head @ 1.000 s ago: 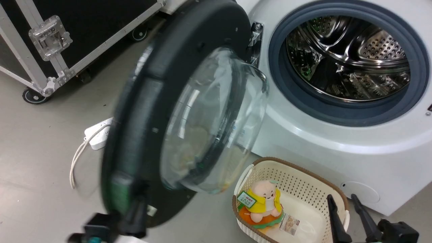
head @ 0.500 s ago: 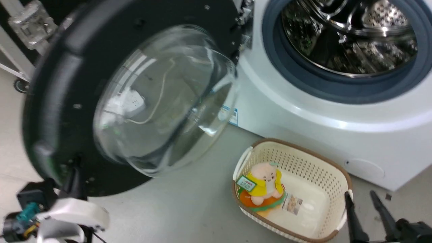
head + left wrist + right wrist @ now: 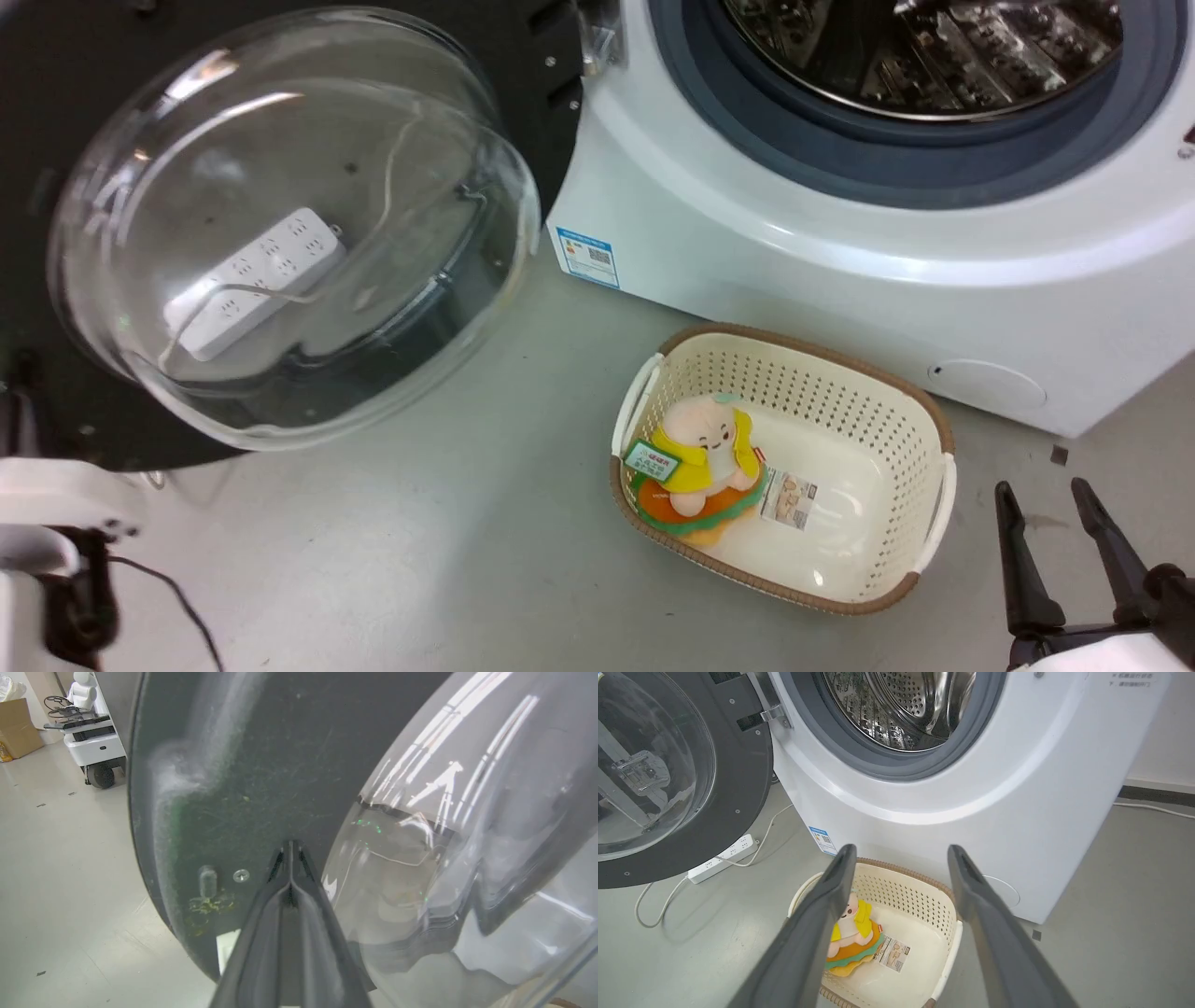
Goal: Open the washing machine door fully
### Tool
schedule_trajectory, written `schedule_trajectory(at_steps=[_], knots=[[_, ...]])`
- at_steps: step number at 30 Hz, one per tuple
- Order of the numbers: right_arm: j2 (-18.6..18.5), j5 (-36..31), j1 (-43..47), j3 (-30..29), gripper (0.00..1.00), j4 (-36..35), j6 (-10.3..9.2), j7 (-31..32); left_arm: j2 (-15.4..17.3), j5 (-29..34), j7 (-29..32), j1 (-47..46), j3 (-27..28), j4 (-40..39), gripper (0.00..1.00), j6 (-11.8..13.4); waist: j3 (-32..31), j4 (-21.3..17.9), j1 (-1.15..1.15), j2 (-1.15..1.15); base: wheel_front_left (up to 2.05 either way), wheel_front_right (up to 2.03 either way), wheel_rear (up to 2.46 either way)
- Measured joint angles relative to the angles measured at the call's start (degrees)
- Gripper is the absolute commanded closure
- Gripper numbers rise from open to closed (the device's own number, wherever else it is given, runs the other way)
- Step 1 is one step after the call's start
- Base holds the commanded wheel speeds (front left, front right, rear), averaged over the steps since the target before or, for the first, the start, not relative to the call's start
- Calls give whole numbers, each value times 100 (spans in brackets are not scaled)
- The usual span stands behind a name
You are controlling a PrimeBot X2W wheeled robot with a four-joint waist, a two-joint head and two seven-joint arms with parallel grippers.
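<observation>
You have the washing machine door [image 3: 289, 224] swung wide, standing out to the left of the washing machine [image 3: 794, 271] on its hinge, with its glass bowl facing you. The drum [image 3: 915, 47] stands uncovered, and its perforated steel walls show inside the grey gasket. A white power strip [image 3: 257, 280] lies on the floor and is seen through the glass.

Your left gripper [image 3: 290, 848] has its fingers pressed together, with the tips against the door's black inner face beside the glass. Your right gripper [image 3: 901, 851] is spread wide and holds nothing, hanging to the right of the cream basket [image 3: 845, 397]. The basket sits on the floor just in front of the washer and holds a plush toy [image 3: 698, 448] in yellow, with a printed card [image 3: 789, 495] lying beside it.
</observation>
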Motion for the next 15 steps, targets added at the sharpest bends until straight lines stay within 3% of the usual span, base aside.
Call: schedule_trajectory(at_steps=[5, 15], knots=[[-21, -9, -2, -20, 0, -92, 0, 55, 169, -48, -147, -294, 91, 485, 100, -101, 105, -86, 0, 0, 0, 0, 0], [9, -8, -3, -22, 0, -34, 0, 32, 197, 19, -330, -417, 23, 864, 100, -194, -47, -149, 0, 0, 0, 0, 0]])
